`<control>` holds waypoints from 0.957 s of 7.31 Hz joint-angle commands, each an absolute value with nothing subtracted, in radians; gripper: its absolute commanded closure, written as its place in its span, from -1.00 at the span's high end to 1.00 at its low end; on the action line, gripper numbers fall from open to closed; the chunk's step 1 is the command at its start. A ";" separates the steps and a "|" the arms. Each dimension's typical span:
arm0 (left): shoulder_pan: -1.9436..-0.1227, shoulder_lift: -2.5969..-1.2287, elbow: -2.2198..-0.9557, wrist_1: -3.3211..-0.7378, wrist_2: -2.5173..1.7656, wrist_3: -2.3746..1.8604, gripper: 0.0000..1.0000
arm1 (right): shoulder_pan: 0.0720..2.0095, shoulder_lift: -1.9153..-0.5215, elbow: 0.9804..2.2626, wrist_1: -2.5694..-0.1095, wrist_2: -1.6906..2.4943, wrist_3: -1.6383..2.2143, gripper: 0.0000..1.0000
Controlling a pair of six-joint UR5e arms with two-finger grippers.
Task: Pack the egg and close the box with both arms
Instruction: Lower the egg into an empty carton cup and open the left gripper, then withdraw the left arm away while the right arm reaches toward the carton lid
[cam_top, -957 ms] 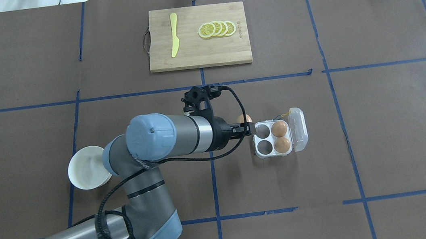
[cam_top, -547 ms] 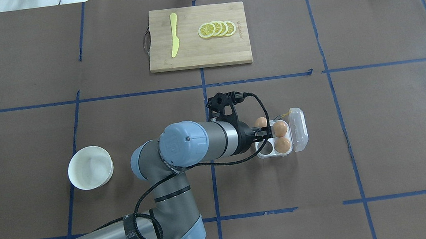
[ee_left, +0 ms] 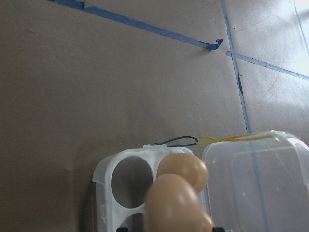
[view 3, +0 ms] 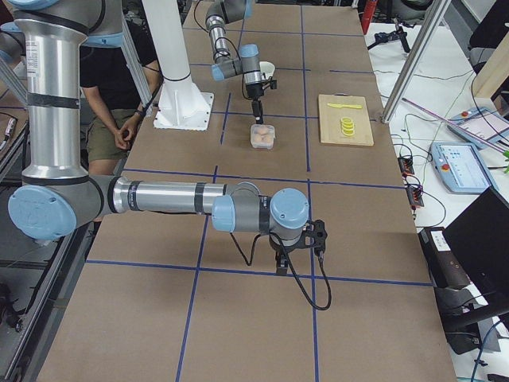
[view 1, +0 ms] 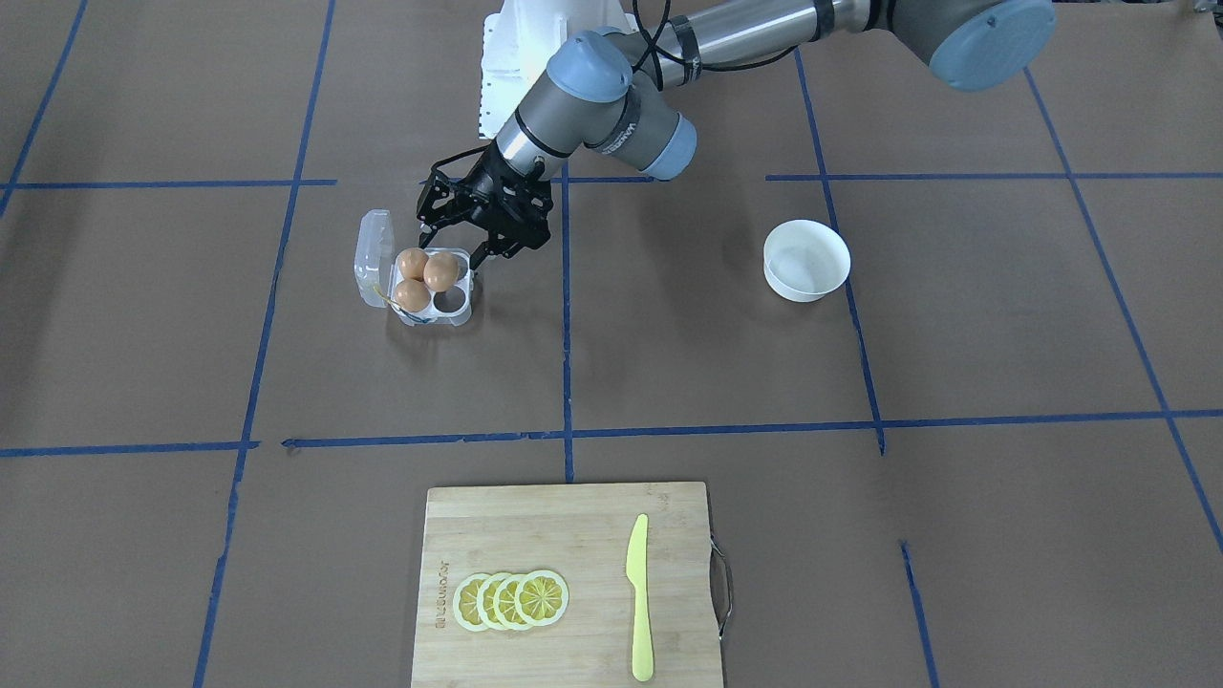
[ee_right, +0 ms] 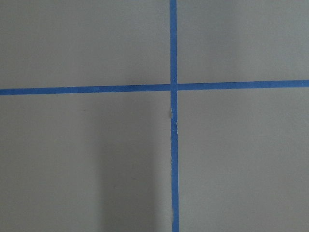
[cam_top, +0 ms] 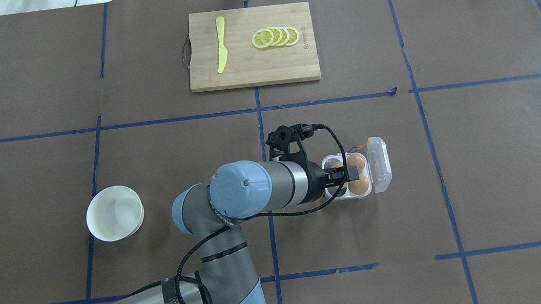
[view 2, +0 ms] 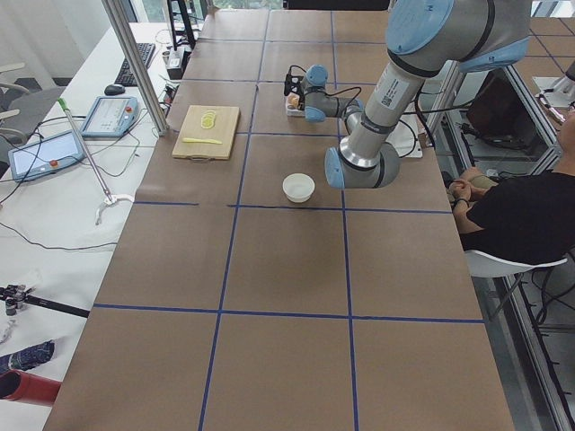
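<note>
The clear box [cam_top: 379,165] lies open on the table, lid folded to the right, with a thin yellow band [ee_left: 241,138] at the hinge. Two eggs [cam_top: 357,161] sit in its right cells. My left gripper [cam_top: 344,174] is opening just over the box, letting go of a third egg [ee_left: 173,205] at the box's left cells; one left cell [ee_left: 126,180] shows empty. In the front-facing view the third egg [view 1: 440,271] shows beside the other two. My right gripper [view 3: 280,265] points down at bare table far from the box; I cannot tell if it is open or shut.
A white bowl [cam_top: 114,213] stands to the left of the left arm's elbow. A wooden cutting board [cam_top: 245,72] with a yellow knife [cam_top: 220,44] and lemon slices [cam_top: 275,36] lies at the far side. Blue tape lines cross the brown table cover.
My left arm has carried the egg rightward, from beside the box's left edge to its left cells, and is letting it go. The bowl, earlier partly covered by the arm, now shows whole.
</note>
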State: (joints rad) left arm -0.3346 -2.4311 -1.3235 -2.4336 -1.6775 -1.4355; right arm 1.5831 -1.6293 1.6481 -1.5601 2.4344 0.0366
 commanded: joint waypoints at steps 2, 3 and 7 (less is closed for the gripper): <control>-0.443 -2.413 -1.411 -2.293 -1.868 -1.433 1.00 | 1.577 -1.618 1.687 -1.557 2.515 0.086 1.00; -0.484 -2.369 -1.492 -2.211 -1.922 -1.425 1.00 | 1.534 -1.618 1.737 -1.555 2.537 0.182 1.00; -0.665 -2.223 -1.787 -1.840 -2.037 -1.283 1.00 | 1.204 -1.635 1.809 -1.024 2.444 0.912 0.19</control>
